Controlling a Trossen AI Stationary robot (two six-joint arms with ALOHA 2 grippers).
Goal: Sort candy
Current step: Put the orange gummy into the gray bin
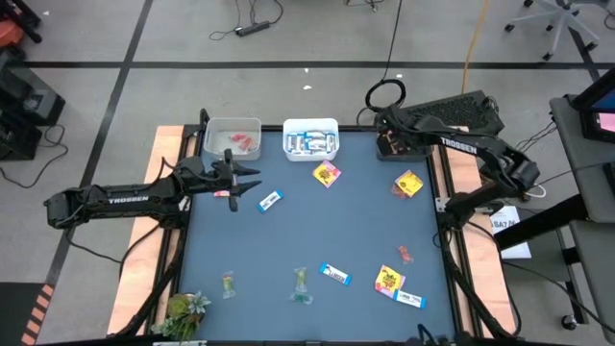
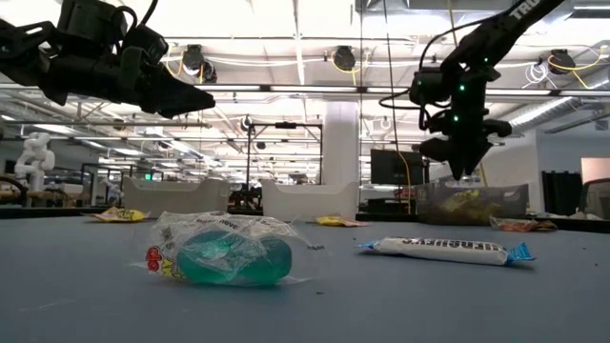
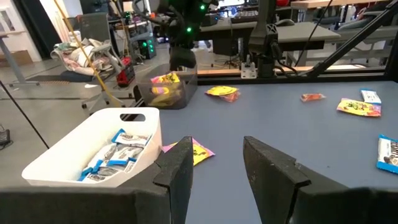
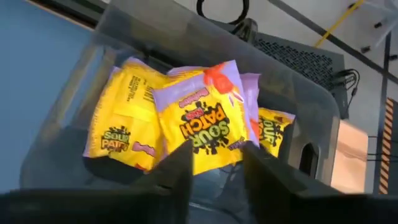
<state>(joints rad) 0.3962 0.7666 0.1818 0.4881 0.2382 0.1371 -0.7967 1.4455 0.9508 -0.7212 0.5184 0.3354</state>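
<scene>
The right tool (image 4: 214,163), fingers spread, hangs just above a clear bin (image 4: 298,93) holding yellow packets (image 4: 205,127). The left tool (image 1: 252,179), also spread and empty, hovers beside the bin of blue-and-white bars (image 1: 310,142); a bar (image 1: 271,200) lies just below-right on the bench (image 1: 356,221).

High view: overhead, facing straight down, far enough to take in the whole table (image 1: 288,231) and surrounding floor. Low view: at table-top level, facing level across the surface into the room, very near a clear-wrapped green candy (image 2: 229,255). Left wrist view: faces forward across the table, close to the white bin (image 3: 93,155), also seen from overhead. Right wrist view: faces down, close above the yellow packets (image 4: 199,127) in a clear bin.
</scene>
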